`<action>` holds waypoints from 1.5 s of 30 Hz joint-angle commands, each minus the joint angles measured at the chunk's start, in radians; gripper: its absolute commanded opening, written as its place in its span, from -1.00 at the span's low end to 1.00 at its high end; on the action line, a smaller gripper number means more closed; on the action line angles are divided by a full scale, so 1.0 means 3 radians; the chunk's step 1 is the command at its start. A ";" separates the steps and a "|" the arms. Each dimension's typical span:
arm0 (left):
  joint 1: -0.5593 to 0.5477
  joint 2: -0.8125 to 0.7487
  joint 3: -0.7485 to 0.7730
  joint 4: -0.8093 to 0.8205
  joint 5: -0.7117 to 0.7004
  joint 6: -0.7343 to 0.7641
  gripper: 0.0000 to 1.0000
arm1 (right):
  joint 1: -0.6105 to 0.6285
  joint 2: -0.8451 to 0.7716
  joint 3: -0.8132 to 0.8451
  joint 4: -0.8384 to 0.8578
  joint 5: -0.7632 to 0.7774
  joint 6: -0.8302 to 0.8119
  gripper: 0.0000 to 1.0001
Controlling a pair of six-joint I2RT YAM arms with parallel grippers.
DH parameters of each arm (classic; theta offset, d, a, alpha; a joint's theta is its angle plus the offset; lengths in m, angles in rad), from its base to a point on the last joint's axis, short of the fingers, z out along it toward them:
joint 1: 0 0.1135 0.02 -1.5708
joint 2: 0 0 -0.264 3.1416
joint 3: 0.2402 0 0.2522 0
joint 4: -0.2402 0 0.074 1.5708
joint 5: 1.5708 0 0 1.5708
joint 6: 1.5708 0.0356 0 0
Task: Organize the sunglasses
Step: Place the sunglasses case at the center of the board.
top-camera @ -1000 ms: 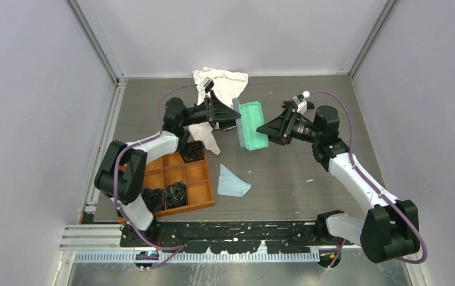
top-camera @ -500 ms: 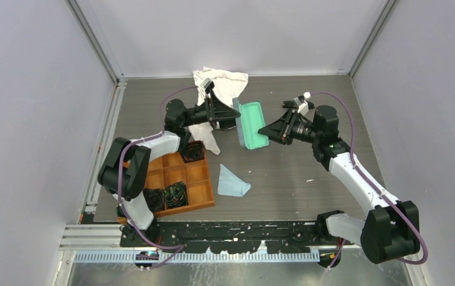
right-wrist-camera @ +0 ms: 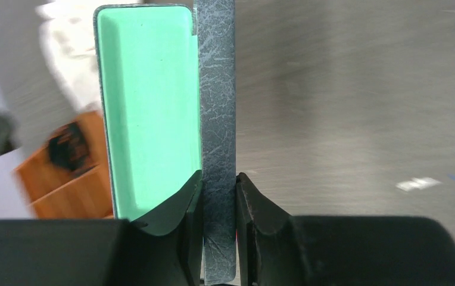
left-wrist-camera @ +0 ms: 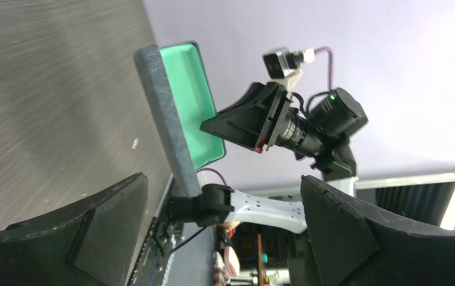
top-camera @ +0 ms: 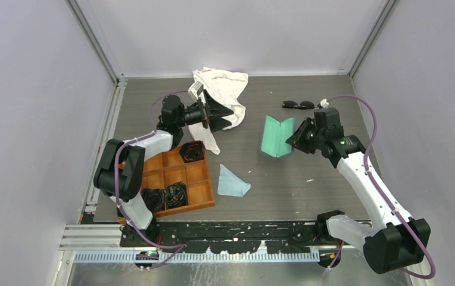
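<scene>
The sunglasses (top-camera: 298, 105), black with dark lenses, lie on the table at the back right, behind my right arm. My right gripper (top-camera: 293, 138) (right-wrist-camera: 219, 190) is shut on the grey-blue wall of the open glasses case (top-camera: 277, 137) (right-wrist-camera: 218, 107), and the mint-green lining (right-wrist-camera: 150, 113) faces up. My left gripper (top-camera: 225, 117) (left-wrist-camera: 225, 232) stands wide open over the white cloth, with nothing between its fingers. In the left wrist view the case (left-wrist-camera: 165, 119) is ahead of it and apart from the fingers.
A crumpled white cloth (top-camera: 222, 89) lies at the back centre, under the left gripper. An orange divided tray (top-camera: 196, 192) with round black coiled bundles (top-camera: 176, 193) sits at the front left. A small light-blue cloth (top-camera: 232, 182) lies beside the tray.
My left gripper opened, let go of the case and drew back left. My right gripper closed on the case and carried it right, which uncovered the sunglasses.
</scene>
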 commanded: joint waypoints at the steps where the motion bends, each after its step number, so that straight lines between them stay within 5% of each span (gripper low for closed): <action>1: 0.0016 -0.0428 0.0119 -0.1454 -0.0231 0.1039 1.00 | -0.0011 -0.0038 0.0134 -0.0593 0.1373 -0.0171 -0.99; 6: -0.0017 -0.0730 0.0330 -0.2664 -0.0651 0.1842 1.00 | -0.0011 0.0049 0.0093 -0.0707 0.2159 -0.0138 -0.99; 13: -0.0099 -0.0772 0.0310 -0.2888 -0.0786 0.1992 1.00 | -0.0018 0.0339 -0.0114 -0.0530 0.2478 0.0030 -0.92; 17: -0.0174 -0.0754 0.0279 -0.2897 -0.0795 0.2002 0.99 | -0.0039 0.0425 -0.0327 -0.0257 0.2462 0.0046 -0.69; 23: -0.0198 -0.0786 0.0277 -0.2994 -0.0798 0.2059 0.99 | -0.0090 0.0475 -0.0408 -0.0245 0.2508 0.0016 0.11; 26: -0.0207 -0.0788 0.0315 -0.3086 -0.0821 0.2116 0.99 | -0.0090 0.0354 -0.0375 -0.0288 0.2504 0.0001 0.35; 40: -0.0375 -0.0818 0.0496 -0.3596 -0.1062 0.2437 1.00 | -0.0079 -0.0009 0.0070 -0.0583 0.2370 -0.0103 0.44; 45: -0.0506 -0.0880 0.0448 -0.3652 -0.1247 0.2444 1.00 | 0.0226 0.0036 0.0157 -0.0523 0.2251 -0.0103 0.43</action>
